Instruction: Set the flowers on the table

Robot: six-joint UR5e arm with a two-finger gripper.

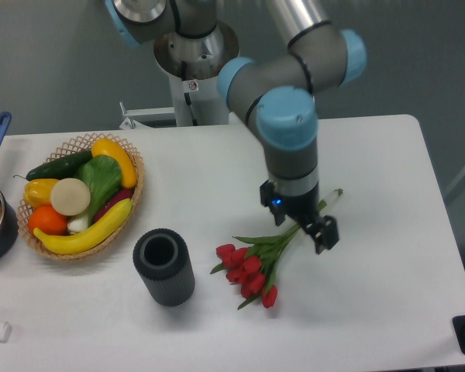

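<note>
Tulip bunch [252, 267] lying flat on white table [387, 256], buds toward dark cylindrical vase [163, 268], stems under wrist. Gripper [314, 230] above stems, fingers parted, holding nothing — placement apparently complete; only arm retreat left.

White table [372, 155]: flowers [252, 263], basket [132, 190], cylinder [164, 267].

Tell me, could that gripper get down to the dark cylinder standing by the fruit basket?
Probably yes. The gripper hangs above the flowers' stems, and the dark cylinder stands open-topped to its side with bare table around it; only the basket and the tulip buds are close.
</note>
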